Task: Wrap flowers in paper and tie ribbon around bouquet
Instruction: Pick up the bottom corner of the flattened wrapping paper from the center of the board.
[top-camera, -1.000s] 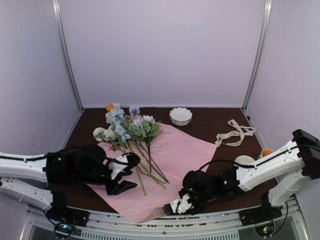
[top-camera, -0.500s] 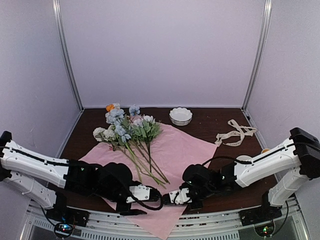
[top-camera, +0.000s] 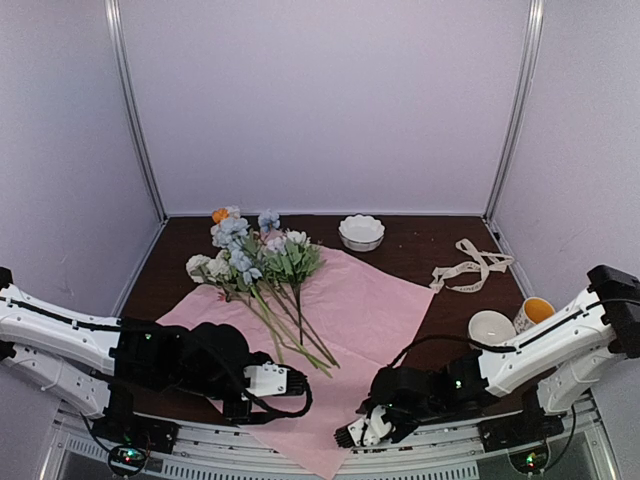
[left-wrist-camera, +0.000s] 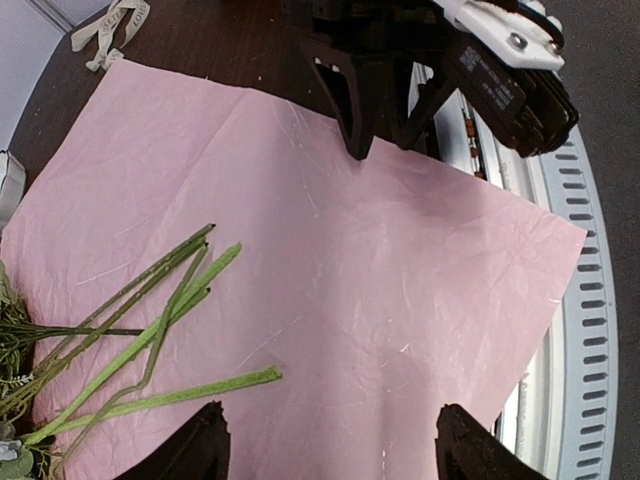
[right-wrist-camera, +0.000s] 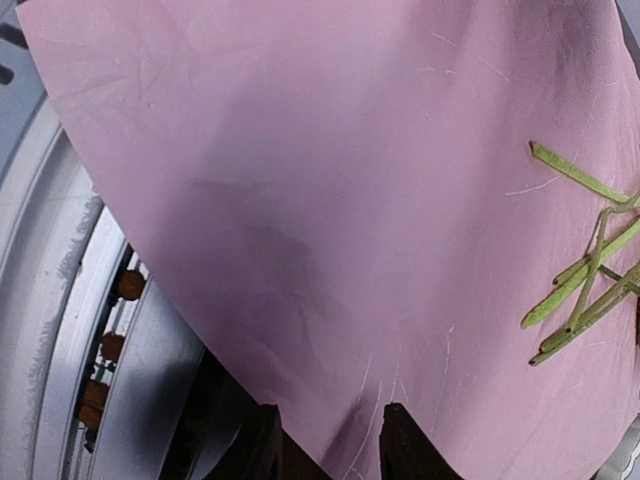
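Observation:
The pale pink paper (top-camera: 360, 310) lies flat on the dark table, its near corner hanging over the front rail. The flowers (top-camera: 250, 255) rest on its far left part, stems (left-wrist-camera: 150, 330) pointing toward me. My left gripper (top-camera: 296, 383) hovers low over the paper's near part, open wide (left-wrist-camera: 335, 450), with nothing between its fingers. My right gripper (top-camera: 348, 437) sits at the paper's near right edge (right-wrist-camera: 330, 445); its jaws stand apart, the paper's edge just ahead of them. The cream ribbon (top-camera: 470, 265) lies loose at the back right.
A white scalloped bowl (top-camera: 361, 231) stands at the back centre. A white cup (top-camera: 490, 325) and an orange-rimmed cup (top-camera: 534, 309) stand at the right. The metal rail (right-wrist-camera: 60, 330) runs along the table's near edge under the paper's corner.
My right gripper has opened, let go of the paper's edge and drawn back toward the front rail. The paper's near corner shifted right. My left gripper swung over the near part and opened wider.

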